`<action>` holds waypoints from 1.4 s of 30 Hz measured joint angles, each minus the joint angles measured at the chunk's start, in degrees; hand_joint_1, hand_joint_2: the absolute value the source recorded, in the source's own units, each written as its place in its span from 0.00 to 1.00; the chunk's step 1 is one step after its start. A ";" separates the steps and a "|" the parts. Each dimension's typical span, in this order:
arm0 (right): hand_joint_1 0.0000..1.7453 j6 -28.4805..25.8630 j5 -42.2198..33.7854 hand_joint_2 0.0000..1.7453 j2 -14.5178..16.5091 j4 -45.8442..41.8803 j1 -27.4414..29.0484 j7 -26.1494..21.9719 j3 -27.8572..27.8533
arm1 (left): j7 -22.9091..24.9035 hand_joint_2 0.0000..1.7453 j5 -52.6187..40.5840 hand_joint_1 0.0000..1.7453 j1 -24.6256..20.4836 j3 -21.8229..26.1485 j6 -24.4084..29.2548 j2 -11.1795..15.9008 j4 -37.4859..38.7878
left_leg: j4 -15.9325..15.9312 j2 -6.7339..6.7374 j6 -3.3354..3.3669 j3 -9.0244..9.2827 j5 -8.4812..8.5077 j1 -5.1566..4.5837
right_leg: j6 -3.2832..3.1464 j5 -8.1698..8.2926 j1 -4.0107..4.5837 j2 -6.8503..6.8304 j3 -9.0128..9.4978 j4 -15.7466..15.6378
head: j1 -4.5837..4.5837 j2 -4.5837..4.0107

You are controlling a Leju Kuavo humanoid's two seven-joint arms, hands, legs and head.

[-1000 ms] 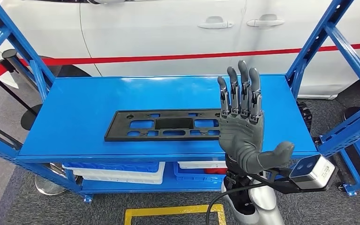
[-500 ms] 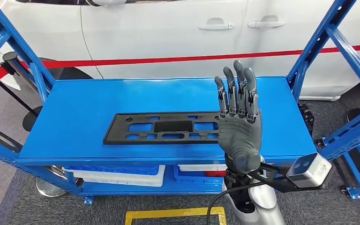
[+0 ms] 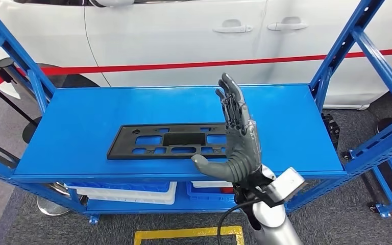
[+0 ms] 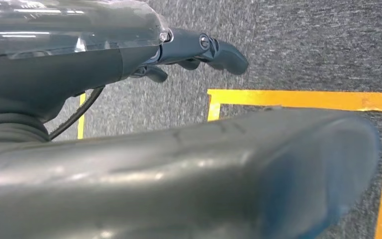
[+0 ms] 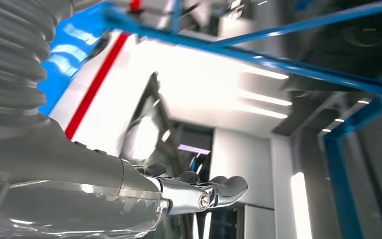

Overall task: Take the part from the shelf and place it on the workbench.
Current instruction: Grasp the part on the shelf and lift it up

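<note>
A flat black plastic part (image 3: 166,140) with several cut-outs lies on the blue shelf top (image 3: 107,107), near its front edge. My right hand (image 3: 239,143) is raised over the shelf's front edge at the part's right end, hiding that end. Its fingers are straight and together, pointing up and away, with the thumb sticking out toward the part; it holds nothing. The right wrist view shows the same right hand (image 5: 179,191) empty. My left hand (image 4: 189,50) hangs over the grey floor with its fingers loosely extended and nothing in it.
Blue slanted uprights (image 3: 347,46) frame the shelf on both sides. A white car (image 3: 184,30) and a red barrier strip (image 3: 184,65) stand behind it. White bins (image 3: 132,191) and a blue bin (image 3: 209,191) sit on the lower level. Yellow floor tape (image 3: 189,234) lies below.
My right hand has turned from palm facing me to edge-on, its thumb swinging from the right side to the left, and it has shifted slightly left. The part lies as before.
</note>
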 joint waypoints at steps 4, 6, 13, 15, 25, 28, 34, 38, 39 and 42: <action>0.00 -5.32 9.57 1.00 -0.64 2.38 -0.95 0.18 2.12 | -0.15 0.00 0.15 0.00 0.13 0.04 -0.01 -0.19 0.00 | -1.35 0.14 0.82 0.74 0.70 0.66 | 1.15 -2.37 -0.09 -0.04 -1.26 3.30 | 0.12 0.01; 0.00 -8.99 15.52 1.00 -1.04 3.90 -1.51 1.00 3.14 | -0.26 0.00 0.16 0.00 0.06 0.05 0.00 -0.27 0.00 | -1.45 0.19 1.07 0.80 0.75 0.71 | 1.66 -5.84 -0.47 -0.05 -4.76 10.49 | 0.24 0.01; 0.00 -18.23 31.40 1.00 -2.43 9.11 -3.21 3.89 6.98 | -0.37 0.00 0.11 0.00 0.04 0.08 -0.52 -0.56 0.00 | -0.35 -0.01 -0.05 0.85 -0.27 0.81 | 2.13 0.69 -1.30 -0.25 -1.68 1.70 | 0.22 0.01; 0.00 -18.82 33.56 1.00 -2.79 10.42 -3.78 4.68 7.98 | -0.37 0.00 0.07 0.00 -0.03 0.08 -0.63 -0.56 0.00 | -0.20 -0.03 -0.76 0.70 -0.43 0.71 | 1.42 0.68 -0.98 -0.08 -1.28 0.55 | 0.21 0.01; 0.00 -17.23 41.50 1.00 -4.29 15.46 -7.20 10.30 13.03 | -0.23 0.00 -0.08 0.00 -0.05 0.08 -0.87 -0.48 0.00 | 14.17 0.06 -2.05 -6.07 -5.87 1.00 | -0.55 0.89 -0.70 -0.15 -1.03 0.10 | 0.13 0.00; 0.00 -16.53 42.07 1.00 -4.52 16.03 -8.28 11.13 13.78 | -0.25 0.00 -0.15 0.00 -0.17 0.08 -0.87 -0.31 0.00 | 2.65 0.04 -0.99 -0.71 -0.64 0.67 | -0.28 0.79 -0.46 0.04 -0.84 0.16 | 0.15 0.01; 0.00 -12.66 42.64 1.00 -5.20 18.12 -12.62 13.03 15.46 | -0.22 0.00 -0.46 0.00 -0.37 0.08 -0.93 -0.10 0.00 | -1.07 0.17 0.54 0.60 0.57 0.74 | 1.37 -0.53 -0.46 0.03 -1.94 2.14 | 0.28 0.01; 0.00 -10.07 42.53 1.00 -6.05 20.68 -14.70 13.70 16.76 | -0.37 0.00 -0.46 0.00 -0.56 0.08 -1.34 -0.01 0.00 | -1.25 0.19 1.02 0.63 0.77 0.80 | 2.04 -6.16 -0.65 -0.02 -8.03 14.89 | 0.39 0.01; 0.00 -9.71 42.53 1.00 -6.27 21.28 -14.95 13.81 17.08 | -0.38 0.00 -0.46 0.00 -0.54 0.08 -1.38 -0.01 0.00 | -1.19 0.16 1.02 0.63 0.73 0.79 | 2.12 -5.69 -0.73 -0.04 -8.46 15.53 | 0.39 0.01; 0.00 -8.34 42.51 1.00 -6.60 22.87 -16.72 14.17 18.03 | -0.35 0.00 -0.45 0.00 -0.54 0.08 -1.38 -0.01 0.00 | -0.76 0.08 0.65 0.68 0.37 0.75 | 1.89 -0.30 -0.83 -0.16 -4.31 6.49 | 0.39 0.01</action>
